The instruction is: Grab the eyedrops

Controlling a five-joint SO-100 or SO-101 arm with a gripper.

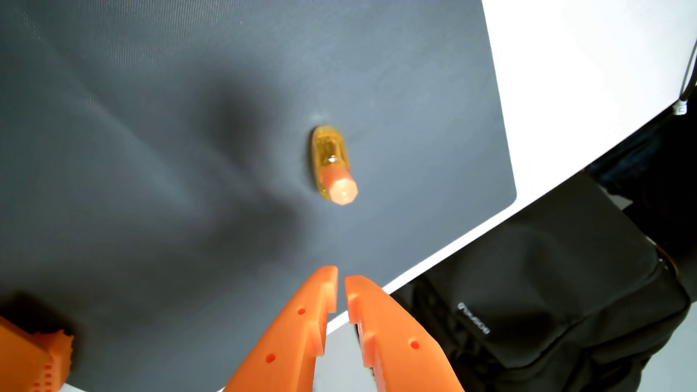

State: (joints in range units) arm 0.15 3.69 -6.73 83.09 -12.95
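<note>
The eyedrops (331, 164) are a small amber bottle with a pale orange cap, standing on the dark grey mat (151, 150) near the centre of the wrist view, its cap pointing toward the camera. My orange gripper (341, 277) comes in from the bottom edge, its tips well short of the bottle and apart from it. The two fingertips (326, 279) almost meet, with only a narrow slit between them and nothing held.
The mat lies on a white table (584, 56) whose edge runs diagonally at right. A black bag (547, 294) sits beyond that edge at lower right. An orange printed part (34, 358) shows at the bottom left corner. A cable (690, 75) hangs at the far right.
</note>
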